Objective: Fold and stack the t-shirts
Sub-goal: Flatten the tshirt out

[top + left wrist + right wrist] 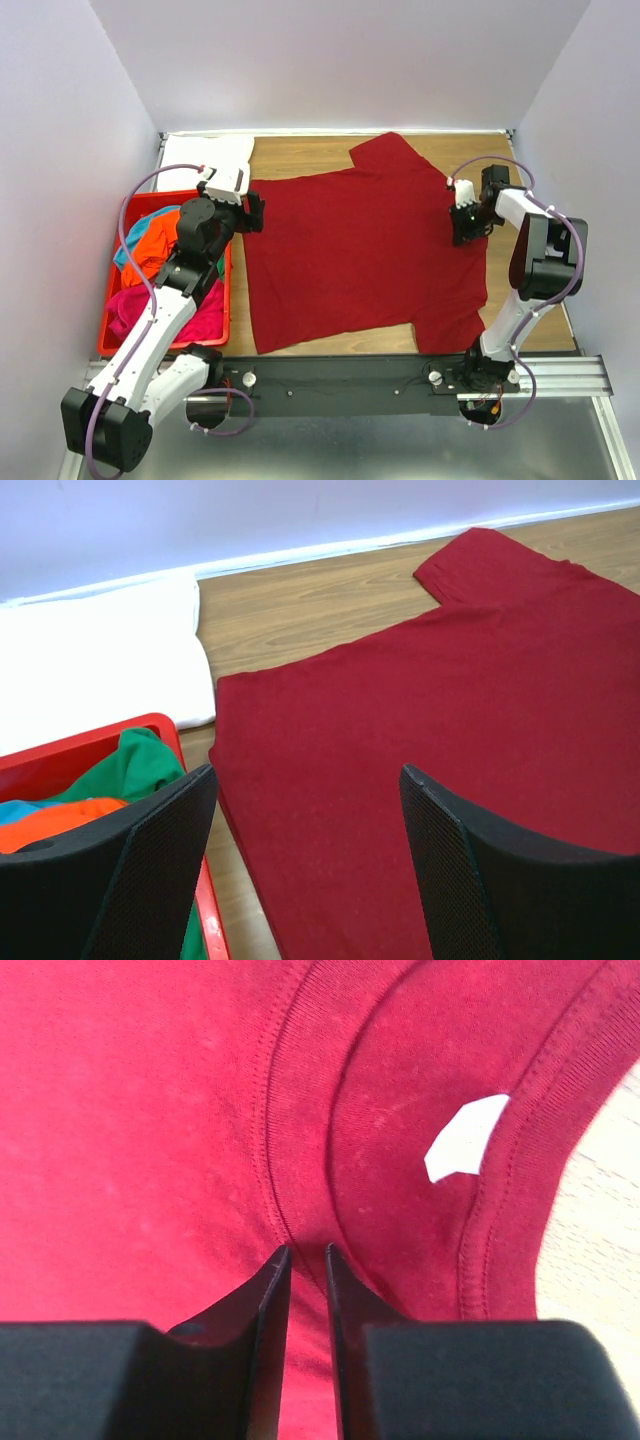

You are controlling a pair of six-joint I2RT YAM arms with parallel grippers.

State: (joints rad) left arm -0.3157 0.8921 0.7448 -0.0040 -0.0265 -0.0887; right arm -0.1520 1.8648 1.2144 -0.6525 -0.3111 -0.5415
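A dark red t-shirt lies spread flat on the wooden table, its collar to the right. My left gripper hovers open over the shirt's left edge, and nothing is between its fingers. My right gripper is at the collar, where its jaws are pinched on the ribbed neckline next to a white label. A folded white t-shirt lies at the back left and also shows in the left wrist view.
A red plastic bin stands left of the shirt, holding orange, magenta, teal and green shirts. White walls enclose the table on three sides. Bare wood shows behind the shirt.
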